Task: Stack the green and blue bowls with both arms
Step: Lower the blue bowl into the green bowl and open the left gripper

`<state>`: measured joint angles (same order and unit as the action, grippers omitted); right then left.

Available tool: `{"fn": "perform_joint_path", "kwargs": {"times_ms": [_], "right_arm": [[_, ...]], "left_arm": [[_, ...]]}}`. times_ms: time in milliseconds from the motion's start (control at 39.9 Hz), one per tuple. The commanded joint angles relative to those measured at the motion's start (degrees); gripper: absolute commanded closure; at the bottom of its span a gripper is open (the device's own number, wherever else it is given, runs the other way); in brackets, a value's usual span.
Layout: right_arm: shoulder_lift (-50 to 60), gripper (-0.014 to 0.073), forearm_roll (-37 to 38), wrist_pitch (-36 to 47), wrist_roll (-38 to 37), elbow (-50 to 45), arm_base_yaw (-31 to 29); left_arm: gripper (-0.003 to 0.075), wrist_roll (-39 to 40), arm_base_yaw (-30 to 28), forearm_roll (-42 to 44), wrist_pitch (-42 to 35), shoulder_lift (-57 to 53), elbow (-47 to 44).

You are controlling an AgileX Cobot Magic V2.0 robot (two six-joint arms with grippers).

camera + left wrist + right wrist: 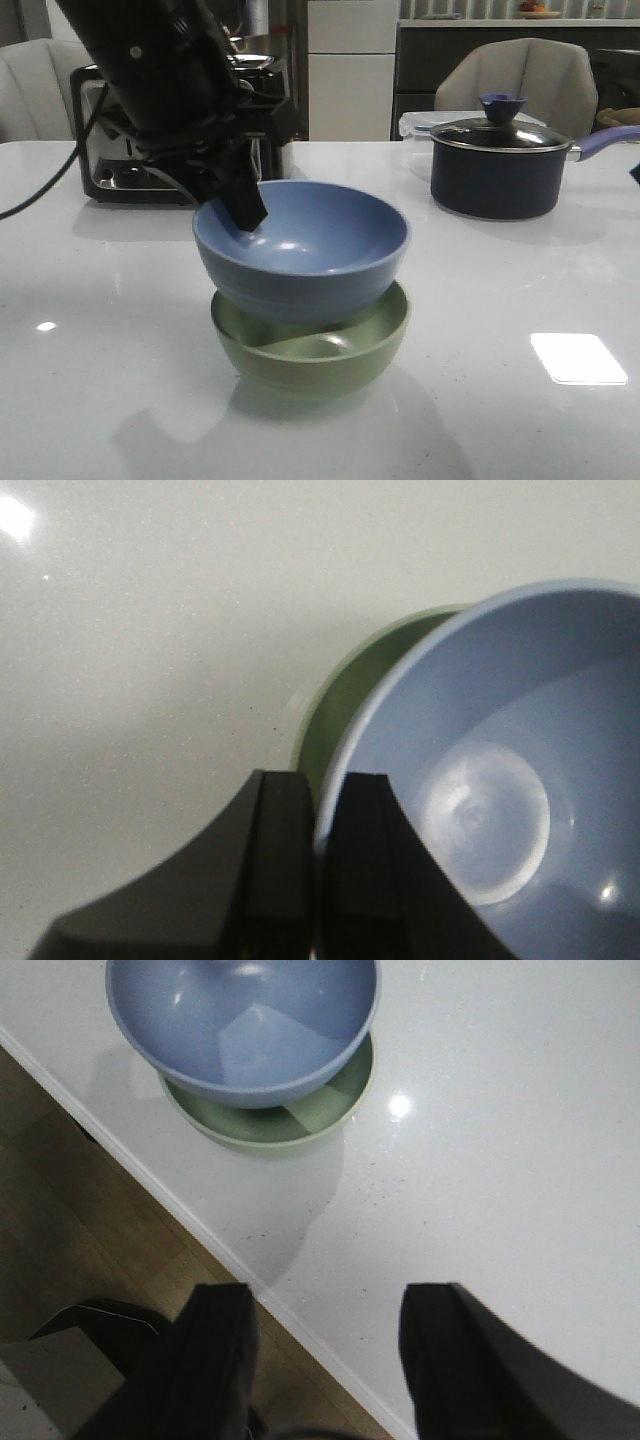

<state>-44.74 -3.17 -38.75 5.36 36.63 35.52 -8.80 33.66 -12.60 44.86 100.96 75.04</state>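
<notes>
— White glossy table (100, 330), kitchen chairs behind. Where do things stand?

— Blue bowl (305, 250) is being lowered into the green bowl (320, 355), slightly tilted and off-centre, so a crescent of green shows right beside my left claw (243, 210). The stack is close to finished, I judge. That claw is pinched on the blue bowl's rim: one finger inside, one outside.

— What's left?

— Lowering it fully, letting go and pulling clear, by my reckoning. The tilt may settle once I release; the blue bowl isn't fully seated yet.

— Right side?

— My right claw (325, 1360) holds nothing, fingers spread wide. It hangs over the table edge, well apart from the blue bowl, with wooden floor showing below.

— What does each camera add?

— Front view alone shows the saucepan (495, 165) with its lid, well beyond the blue bowl, and a toaster (110, 160) behind my left arm. Left wrist view shows the rim caught between my fingers (365, 860), and the green rim peeking just outside the blue one. Right wrist view shows the bowls from above and how near the stack stands to the table edge, which the front view hides.
</notes>
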Motion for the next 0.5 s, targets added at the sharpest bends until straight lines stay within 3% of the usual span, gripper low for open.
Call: {"fn": "perform_joint_path", "kwargs": {"times_ms": [0, 351, 477], "right_arm": [[0.41, 0.0148, -0.14, 3.29, 0.60, 1.56, 0.04], [0.41, 0.0148, -0.14, 3.29, 0.60, 1.56, 0.04], [0.41, 0.0148, -0.14, 3.29, 0.60, 1.56, 0.04]], "left_arm": [[0.0627, 0.05, 0.94, -1.80, -3.60, -1.78, 1.55], [0.0626, 0.05, 1.80, -1.31, -5.40, 1.29, 1.55], [0.0591, 0.05, 1.80, -0.79, -5.52, 2.20, 1.55]]}}
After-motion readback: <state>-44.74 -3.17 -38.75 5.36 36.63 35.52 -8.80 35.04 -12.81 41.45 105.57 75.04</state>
